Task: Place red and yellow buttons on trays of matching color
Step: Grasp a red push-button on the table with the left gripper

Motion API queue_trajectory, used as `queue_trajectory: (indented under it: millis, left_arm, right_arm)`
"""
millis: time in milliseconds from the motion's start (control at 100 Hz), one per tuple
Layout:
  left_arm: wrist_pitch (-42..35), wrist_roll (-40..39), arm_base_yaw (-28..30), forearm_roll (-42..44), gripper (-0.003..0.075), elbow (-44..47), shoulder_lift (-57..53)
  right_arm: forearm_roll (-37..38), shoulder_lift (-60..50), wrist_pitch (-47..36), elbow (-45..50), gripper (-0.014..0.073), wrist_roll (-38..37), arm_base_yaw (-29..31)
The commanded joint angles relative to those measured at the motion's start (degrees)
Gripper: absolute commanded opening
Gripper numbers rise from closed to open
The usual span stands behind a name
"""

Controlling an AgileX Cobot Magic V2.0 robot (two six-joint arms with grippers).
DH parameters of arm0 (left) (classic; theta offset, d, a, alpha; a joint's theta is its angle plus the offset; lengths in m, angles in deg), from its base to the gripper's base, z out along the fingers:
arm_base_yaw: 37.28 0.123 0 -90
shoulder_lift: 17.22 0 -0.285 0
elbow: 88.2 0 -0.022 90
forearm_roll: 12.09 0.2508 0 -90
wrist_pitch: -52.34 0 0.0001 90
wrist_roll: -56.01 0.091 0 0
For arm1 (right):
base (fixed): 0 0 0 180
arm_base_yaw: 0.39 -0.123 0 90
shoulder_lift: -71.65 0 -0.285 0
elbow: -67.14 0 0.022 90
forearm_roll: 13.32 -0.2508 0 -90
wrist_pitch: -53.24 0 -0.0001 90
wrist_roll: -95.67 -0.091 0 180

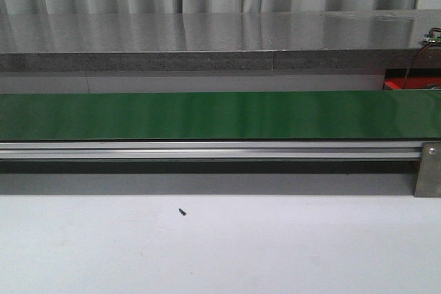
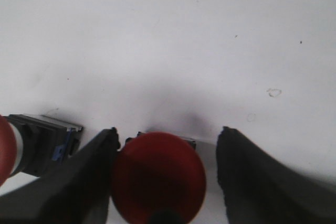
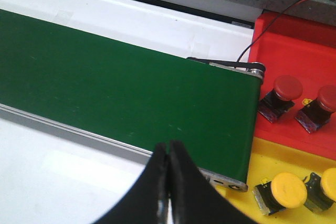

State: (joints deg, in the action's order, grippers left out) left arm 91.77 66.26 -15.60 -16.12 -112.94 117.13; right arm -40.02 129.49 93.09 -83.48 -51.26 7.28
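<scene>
- The green conveyor belt (image 1: pixel 220 115) ran across the whole front view, cut off at both side edges; neither arm showed in that view.
- The desk (image 1: pixel 220 246) in front of the belt was pale, with one small dark speck (image 1: pixel 182 212) on it.
- The red tray (image 3: pixel 299 72) sat just beyond the belt's end, only a sliver of it visible in the front view. It carried two red buttons, one (image 3: pixel 286 90) whole and one (image 3: pixel 321 106) partly cut off.
- The yellow tray (image 3: pixel 273 166) lay beside the red tray, cut off at the frame edge. It held two yellow buttons, one (image 3: pixel 286 191) clear and one (image 3: pixel 328 184) mostly out of frame.
- The right gripper (image 3: pixel 169 182) hung above the belt's near rail, fingers pressed together, holding nothing.
- The left gripper (image 2: pixel 168 174) stood spread around a blurred red button (image 2: pixel 157 177) on the desk; whether the fingers touched it could not be told.
- Another red button (image 2: pixel 23 148) stood upright just beside it, cropped.
</scene>
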Motion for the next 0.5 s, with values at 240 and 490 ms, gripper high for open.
queue_trajectory:
  millis: [240,490]
  left_arm:
    - [-2.63,-0.17,0.09,0.26,0.0190,-1.88,-4.14]
    - [1.58,-0.27,0.09,-1.85,0.0190,-1.88,-10.74]
  right_arm:
    - [-1.38,-0.63,-2.89,-1.34,-0.0118,0.42,-0.03]
    - [-1.38,-0.63,-2.89,-1.34,-0.0118,0.42,-0.03]
